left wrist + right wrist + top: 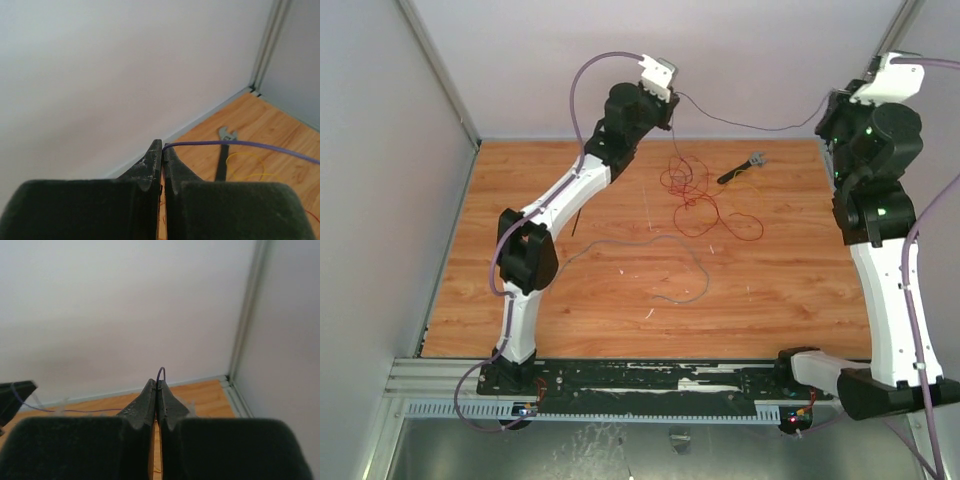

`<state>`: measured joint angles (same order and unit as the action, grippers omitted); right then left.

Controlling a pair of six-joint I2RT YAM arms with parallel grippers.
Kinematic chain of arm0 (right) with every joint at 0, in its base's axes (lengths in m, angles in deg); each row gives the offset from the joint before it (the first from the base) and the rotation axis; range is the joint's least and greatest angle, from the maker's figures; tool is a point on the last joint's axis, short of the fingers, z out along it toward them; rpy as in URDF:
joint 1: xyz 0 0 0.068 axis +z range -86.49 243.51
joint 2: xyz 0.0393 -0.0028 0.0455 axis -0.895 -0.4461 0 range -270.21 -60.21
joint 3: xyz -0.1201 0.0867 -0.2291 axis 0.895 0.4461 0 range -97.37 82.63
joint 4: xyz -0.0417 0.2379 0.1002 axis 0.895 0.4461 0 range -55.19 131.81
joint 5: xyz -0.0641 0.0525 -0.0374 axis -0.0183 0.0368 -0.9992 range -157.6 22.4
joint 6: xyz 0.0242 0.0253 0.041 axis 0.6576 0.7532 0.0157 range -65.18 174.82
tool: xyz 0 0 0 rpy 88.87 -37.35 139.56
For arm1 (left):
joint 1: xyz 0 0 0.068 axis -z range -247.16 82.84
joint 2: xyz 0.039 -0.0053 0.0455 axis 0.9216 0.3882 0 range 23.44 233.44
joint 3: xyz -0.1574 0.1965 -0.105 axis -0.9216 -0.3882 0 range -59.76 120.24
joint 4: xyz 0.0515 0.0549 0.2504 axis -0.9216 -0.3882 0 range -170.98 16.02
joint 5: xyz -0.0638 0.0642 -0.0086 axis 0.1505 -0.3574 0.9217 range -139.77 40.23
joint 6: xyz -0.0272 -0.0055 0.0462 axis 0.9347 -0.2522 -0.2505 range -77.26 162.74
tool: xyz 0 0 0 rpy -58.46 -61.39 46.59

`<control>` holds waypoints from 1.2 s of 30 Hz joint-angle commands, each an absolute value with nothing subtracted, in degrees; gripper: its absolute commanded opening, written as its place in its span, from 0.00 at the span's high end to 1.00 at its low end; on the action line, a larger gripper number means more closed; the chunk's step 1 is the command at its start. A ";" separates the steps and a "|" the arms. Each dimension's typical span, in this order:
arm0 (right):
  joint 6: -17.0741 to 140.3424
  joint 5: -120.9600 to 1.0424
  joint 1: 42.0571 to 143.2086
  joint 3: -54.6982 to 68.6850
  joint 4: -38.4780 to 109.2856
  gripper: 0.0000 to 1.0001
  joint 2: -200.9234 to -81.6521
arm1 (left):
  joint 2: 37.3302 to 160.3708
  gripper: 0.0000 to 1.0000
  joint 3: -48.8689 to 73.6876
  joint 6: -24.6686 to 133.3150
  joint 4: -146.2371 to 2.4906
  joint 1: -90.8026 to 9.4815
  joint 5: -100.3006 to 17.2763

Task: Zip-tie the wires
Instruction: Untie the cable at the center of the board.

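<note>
left claw (162,148): closed, pinching one end of a thin dark purple wire strand (240,144)
right claw (156,385): closed on the strand's other end, small loop poking past the tips
strand axis: left to right between the claws, sagging in the air over the back of the wood-grain counter (800,290)
tangle of thin red wires (695,195): on the counter below the strand, nearer the left claw
thin straight black plastic zip tie (577,220): on the counter beside the left arm, well apart from both claws, long axis roughly near-far, left arm nearer
loose grey wire (685,270): near side of the counter, apart from the tangle
containers: none in view
</note>
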<state>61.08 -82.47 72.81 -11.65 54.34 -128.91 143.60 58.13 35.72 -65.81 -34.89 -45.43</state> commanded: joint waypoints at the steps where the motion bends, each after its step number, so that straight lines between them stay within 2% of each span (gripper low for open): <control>1: 63.67 -88.60 70.89 -9.65 54.30 1.00 -123.63 | 142.33 0.96 53.95 42.42 -63.21 -40.34 -49.03; 6: 64.15 -89.91 70.87 -6.77 53.74 1.00 -120.13 | 141.90 0.94 39.80 49.20 -52.10 -45.20 -46.55; 10: 65.21 -85.97 70.86 -3.48 51.31 1.00 -116.39 | 142.43 0.91 30.55 53.95 -41.72 -47.23 -46.43; 13: 66.34 -78.78 70.81 -1.85 49.30 1.00 -114.07 | 144.55 0.83 28.90 56.95 -39.07 -48.21 -45.96; 19: 68.89 -65.61 70.88 -1.36 49.22 1.00 -112.56 | 149.14 0.79 29.07 60.57 -34.79 -48.44 -44.91; 24: 67.21 -74.77 70.86 -2.88 49.75 1.00 -109.84 | 150.75 0.77 30.26 60.74 -35.72 -49.13 -49.62; 29: 64.44 -82.94 70.84 -6.72 52.66 1.00 -108.49 | 149.76 0.77 29.80 60.13 -34.67 -50.57 -49.48; 33: 64.51 -82.65 70.87 -5.73 53.11 1.00 -108.55 | 149.10 0.76 29.85 59.65 -34.54 -50.81 -48.88; 36: 65.60 -77.81 70.81 -5.03 52.74 1.00 -110.15 | 147.94 0.69 28.39 60.26 -34.34 -50.77 -44.95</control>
